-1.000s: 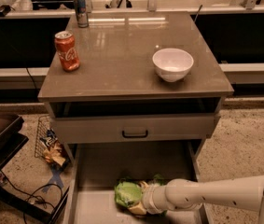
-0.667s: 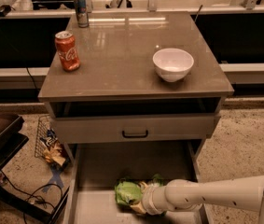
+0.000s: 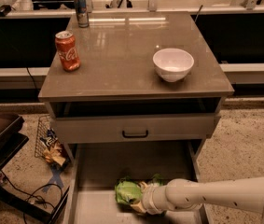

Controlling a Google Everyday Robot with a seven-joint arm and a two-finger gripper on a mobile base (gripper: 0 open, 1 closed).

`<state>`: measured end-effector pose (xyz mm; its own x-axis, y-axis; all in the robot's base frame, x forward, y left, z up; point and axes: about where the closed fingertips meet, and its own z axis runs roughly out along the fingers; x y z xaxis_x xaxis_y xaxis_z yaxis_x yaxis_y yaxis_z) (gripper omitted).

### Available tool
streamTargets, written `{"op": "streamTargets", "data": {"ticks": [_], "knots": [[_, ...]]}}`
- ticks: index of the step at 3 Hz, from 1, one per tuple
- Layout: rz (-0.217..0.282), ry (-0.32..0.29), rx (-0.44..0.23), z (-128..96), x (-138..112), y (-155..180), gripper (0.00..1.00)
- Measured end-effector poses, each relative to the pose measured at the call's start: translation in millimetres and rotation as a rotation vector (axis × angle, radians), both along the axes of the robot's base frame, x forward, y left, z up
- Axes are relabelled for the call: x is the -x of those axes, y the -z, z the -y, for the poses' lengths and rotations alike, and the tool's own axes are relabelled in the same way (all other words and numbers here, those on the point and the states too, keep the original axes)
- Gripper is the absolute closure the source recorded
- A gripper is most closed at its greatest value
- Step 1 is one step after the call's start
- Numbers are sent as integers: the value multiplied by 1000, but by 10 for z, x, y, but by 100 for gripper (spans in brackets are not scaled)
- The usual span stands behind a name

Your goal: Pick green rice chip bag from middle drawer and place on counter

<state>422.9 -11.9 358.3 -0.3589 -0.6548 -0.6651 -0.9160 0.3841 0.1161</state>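
Note:
The green rice chip bag [image 3: 128, 191] lies in the open middle drawer [image 3: 99, 204], near its middle, at the bottom of the camera view. My gripper [image 3: 140, 199] reaches in from the right on a white arm and sits right at the bag's right side, touching it. The counter [image 3: 122, 50] is the glossy grey-brown cabinet top above.
On the counter stand a red cola can [image 3: 68, 51] at the left, a white bowl [image 3: 173, 64] at the right and a dark can [image 3: 80, 9] at the back. A grey drawer front with a black handle [image 3: 135, 134] is above the open drawer. Crumpled wrappers lie in a wire basket on the floor to the left.

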Motion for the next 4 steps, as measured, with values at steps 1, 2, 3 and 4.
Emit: {"op": "streamTargets", "data": {"ticks": [1,2,3,4], "knots": [[0,0,0,0,0,-4,100],[14,-11,-16,63,-59,-462,100],[71,2,-57,257,-364,-1410,100],[70,-12,-76,415,-479,-2071,100]]}}
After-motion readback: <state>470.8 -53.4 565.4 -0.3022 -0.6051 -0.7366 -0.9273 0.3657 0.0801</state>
